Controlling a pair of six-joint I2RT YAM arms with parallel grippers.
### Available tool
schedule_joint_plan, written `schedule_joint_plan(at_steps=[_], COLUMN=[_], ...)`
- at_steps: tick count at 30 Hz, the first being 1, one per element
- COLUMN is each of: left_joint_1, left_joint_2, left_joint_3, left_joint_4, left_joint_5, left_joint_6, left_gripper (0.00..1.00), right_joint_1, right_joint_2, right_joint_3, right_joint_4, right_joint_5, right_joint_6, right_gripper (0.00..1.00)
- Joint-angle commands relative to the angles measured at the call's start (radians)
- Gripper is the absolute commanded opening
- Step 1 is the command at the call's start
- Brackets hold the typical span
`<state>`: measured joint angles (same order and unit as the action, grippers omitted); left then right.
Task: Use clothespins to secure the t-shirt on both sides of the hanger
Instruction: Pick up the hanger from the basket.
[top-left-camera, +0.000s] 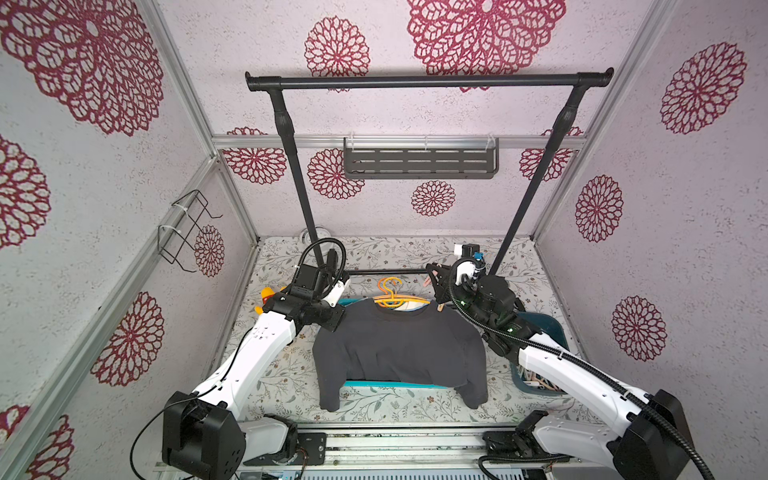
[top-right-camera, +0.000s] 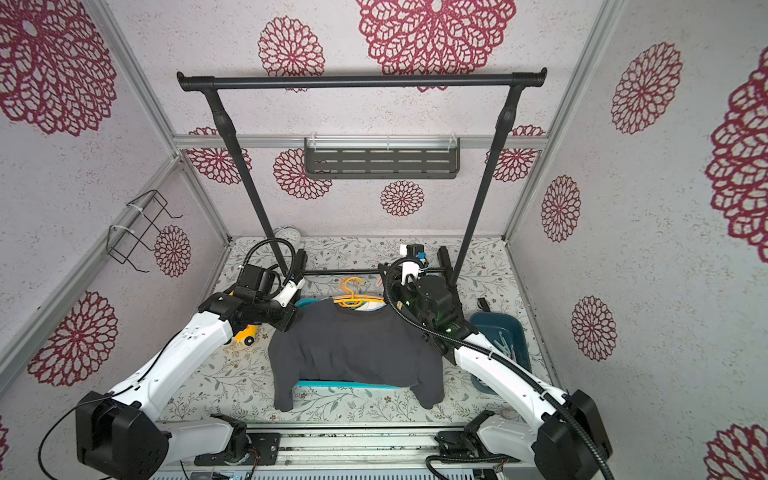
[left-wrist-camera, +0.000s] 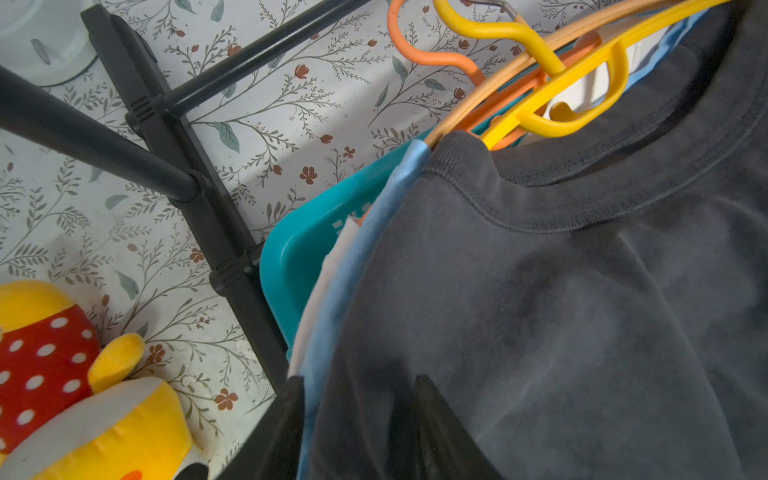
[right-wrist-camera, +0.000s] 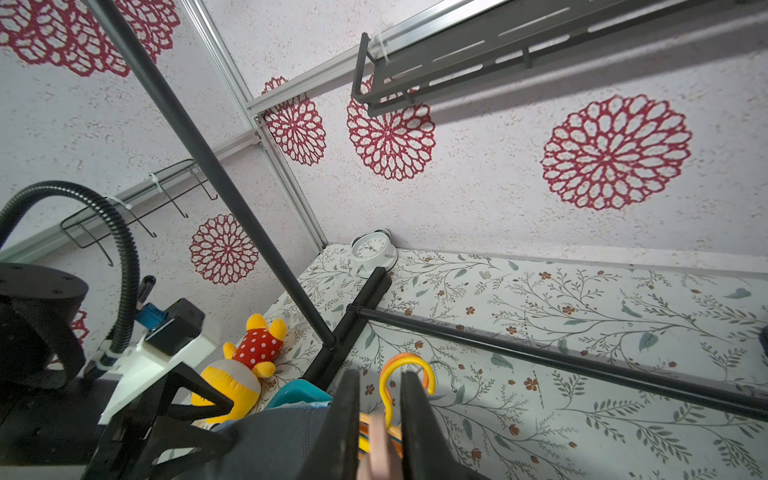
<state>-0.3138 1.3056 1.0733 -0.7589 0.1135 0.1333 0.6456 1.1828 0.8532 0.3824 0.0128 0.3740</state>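
My right gripper (right-wrist-camera: 380, 376) is clamped on 1 pink clothespin (right-wrist-camera: 378, 440). I expect it to be light, stiff and slick, and best squeezed at its tail. My left gripper (left-wrist-camera: 357, 380) straddles the shoulder of the soft, dark t-shirt (top-left-camera: 399, 345) on its hanger (top-left-camera: 390, 297), but I cannot tell whether it pinches. The t-shirt lies over a teal basket (left-wrist-camera: 299, 249) of other shirts. A blue bin (top-right-camera: 494, 322) holds spare clothespins (top-right-camera: 505, 345).

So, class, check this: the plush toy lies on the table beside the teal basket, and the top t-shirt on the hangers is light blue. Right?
One slip: the top t-shirt is dark grey, clear in the left wrist view. The plush toy does lie on the table beside the teal basket.
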Motion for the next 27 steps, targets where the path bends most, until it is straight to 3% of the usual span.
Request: schedule_joint_plan(at_steps=[1, 10, 15, 22, 27], left_joint_1=[0.006, 0.005, 0.002, 0.001, -0.001], left_joint_2=[0.033, 0.075, 0.084, 0.121, 0.123], left_joint_3=[0.034, 0.018, -0.001, -0.010, -0.017], left_joint_4=[0.034, 0.042, 0.070, 0.078, 0.090], left_joint_5=[-0.024, 0.040, 0.008, 0.034, 0.040], left_joint_6=[0.024, 0.032, 0.054, 0.070, 0.073], left_gripper=[0.46, 0.48, 0.34, 0.41, 0.35], right_joint_1=[-0.001, -0.001, -0.001, -0.001, -0.001], right_joint_2=[0.009, 0.039, 0.046, 0.054, 0.052], right_joint_3=[0.016, 0.039, 0.058, 0.096, 0.112], right_joint_4=[0.016, 0.008, -0.005, -0.033, -0.055], right_joint_5=[-0.041, -0.075, -0.094, -0.118, -0.122], right_joint_6=[-0.031, -0.040, -0.066, -0.120, -0.155], right_gripper=[0.00, 0.00, 0.00, 0.00, 0.00])
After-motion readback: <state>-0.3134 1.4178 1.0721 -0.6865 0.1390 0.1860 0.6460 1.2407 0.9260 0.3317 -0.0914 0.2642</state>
